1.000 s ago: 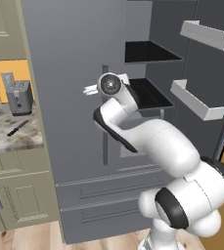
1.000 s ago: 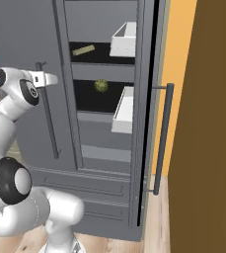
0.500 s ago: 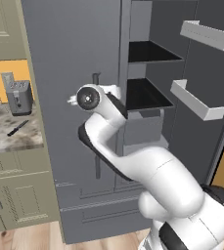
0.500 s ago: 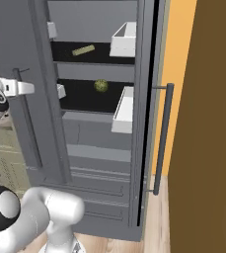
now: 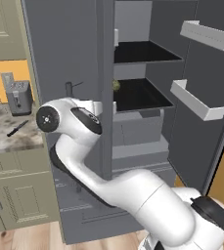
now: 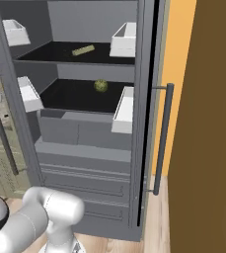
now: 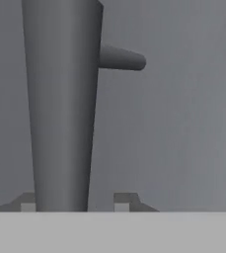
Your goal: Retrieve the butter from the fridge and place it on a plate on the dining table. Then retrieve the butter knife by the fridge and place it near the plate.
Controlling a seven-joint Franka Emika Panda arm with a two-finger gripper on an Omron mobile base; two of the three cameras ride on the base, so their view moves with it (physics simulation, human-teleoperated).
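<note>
Swinging wider, the left fridge door (image 5: pixel 59 49) now exposes butter (image 6: pixel 83 50); my gripper (image 7: pixel 75 205) straddles its handle (image 7: pixel 62 104), loosening. Next: release, reach butter.

The open fridge (image 6: pixel 85 143) has two black shelves. On the upper shelf (image 6: pixel 60 53) lies the butter (image 6: pixel 83 50), flat and slanted, near the middle. On the lower shelf (image 6: pixel 75 96) sits a round green ball (image 6: pixel 100 86), toward the back right. Left of the fridge, a speckled bench (image 5: pixel 11 139) carries a toaster (image 5: pixel 18 96) by the wall and a dark knife (image 5: pixel 16 128) lying flat in front of it, apart from it
</note>
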